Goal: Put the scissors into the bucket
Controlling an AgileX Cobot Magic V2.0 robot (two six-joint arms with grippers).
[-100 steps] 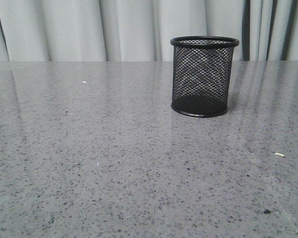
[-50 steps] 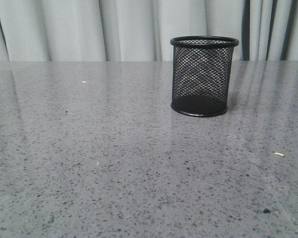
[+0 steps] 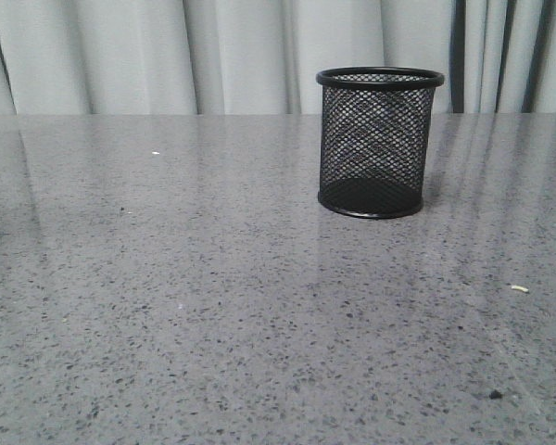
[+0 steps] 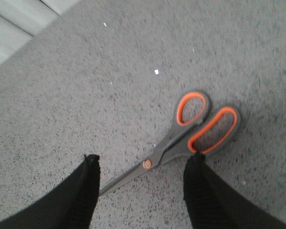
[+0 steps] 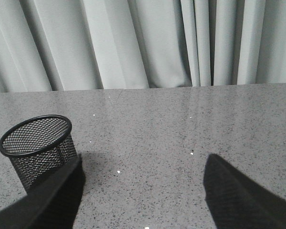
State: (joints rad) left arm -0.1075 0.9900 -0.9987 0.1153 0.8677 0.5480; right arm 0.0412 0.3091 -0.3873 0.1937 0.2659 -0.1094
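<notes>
The scissors (image 4: 181, 143) lie flat on the grey table, seen whole only in the left wrist view: dark grey handles with orange inlay, slim blades closed. My left gripper (image 4: 143, 162) is open above them, its two black fingers either side of the pivot and blades, not touching. The bucket (image 3: 379, 142), a black wire-mesh cup, stands upright and empty at the table's back right; it also shows in the right wrist view (image 5: 35, 148). My right gripper (image 5: 143, 167) is open and empty beside the bucket. Neither gripper shows in the front view.
The speckled grey table (image 3: 213, 306) ends at a pale curtain (image 3: 167, 56) along the back. Small white crumbs (image 3: 520, 288) lie on the right side of the table.
The front view has shifted very slightly; the bucket stands where it was. No arm enters the front view.
</notes>
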